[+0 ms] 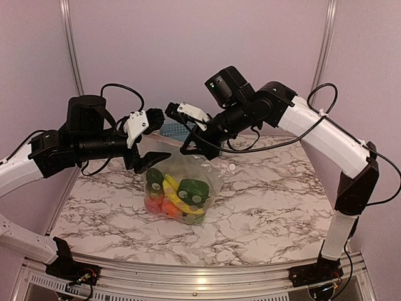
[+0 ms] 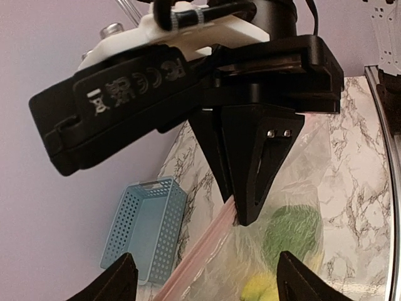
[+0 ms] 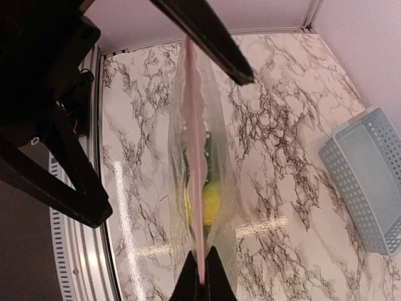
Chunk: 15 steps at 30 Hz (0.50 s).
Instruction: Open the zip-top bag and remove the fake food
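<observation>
Both arms reach inward over the table, wrists tipped down. The left gripper (image 2: 241, 213) is still open and the right gripper (image 3: 203, 279) pinches the pink zip strip of the clear crinkly plastic zip-top bag (image 1: 212, 179). The bag hangs between and below them, with the glossy plastic fake food (image 1: 188, 192) inside.

Two arms, left arm (image 1: 25, 166) and right arm (image 1: 326, 135): white shells, black joints, loose black cables (image 1: 125, 91).
Left gripper (image 2: 241, 213): matte black triangular fingers (image 2: 257, 157), two small silver screws (image 2: 279, 133), white wrist bracket (image 2: 156, 28), black housing (image 2: 94, 119) with embossed compliance marks, possibly CE.
</observation>
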Each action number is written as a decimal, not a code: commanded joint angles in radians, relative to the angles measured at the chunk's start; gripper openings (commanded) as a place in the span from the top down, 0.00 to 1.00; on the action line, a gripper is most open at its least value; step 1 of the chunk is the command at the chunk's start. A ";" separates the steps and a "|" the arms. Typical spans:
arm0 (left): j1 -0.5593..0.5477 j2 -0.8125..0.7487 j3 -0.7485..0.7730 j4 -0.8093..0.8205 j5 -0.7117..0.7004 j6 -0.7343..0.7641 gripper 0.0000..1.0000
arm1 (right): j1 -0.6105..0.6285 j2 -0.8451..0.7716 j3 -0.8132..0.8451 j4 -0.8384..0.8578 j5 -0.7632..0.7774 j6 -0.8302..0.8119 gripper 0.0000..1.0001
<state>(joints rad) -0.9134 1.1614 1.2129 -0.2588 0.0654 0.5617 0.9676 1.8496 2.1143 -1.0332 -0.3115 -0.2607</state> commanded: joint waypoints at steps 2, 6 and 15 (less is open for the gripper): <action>-0.053 0.038 0.019 0.005 -0.109 0.097 0.32 | 0.010 -0.022 0.005 0.013 -0.036 -0.019 1.00; -0.064 0.022 0.002 0.003 -0.143 0.111 0.43 | 0.010 -0.031 -0.021 0.013 -0.044 -0.027 1.00; -0.068 -0.022 -0.070 -0.033 -0.311 0.047 0.82 | 0.011 -0.062 -0.045 0.052 -0.035 -0.042 1.00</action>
<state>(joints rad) -0.9787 1.1748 1.1946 -0.2653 -0.1360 0.6468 0.9688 1.8431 2.0792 -1.0218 -0.3347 -0.2848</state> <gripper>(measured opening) 0.180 0.005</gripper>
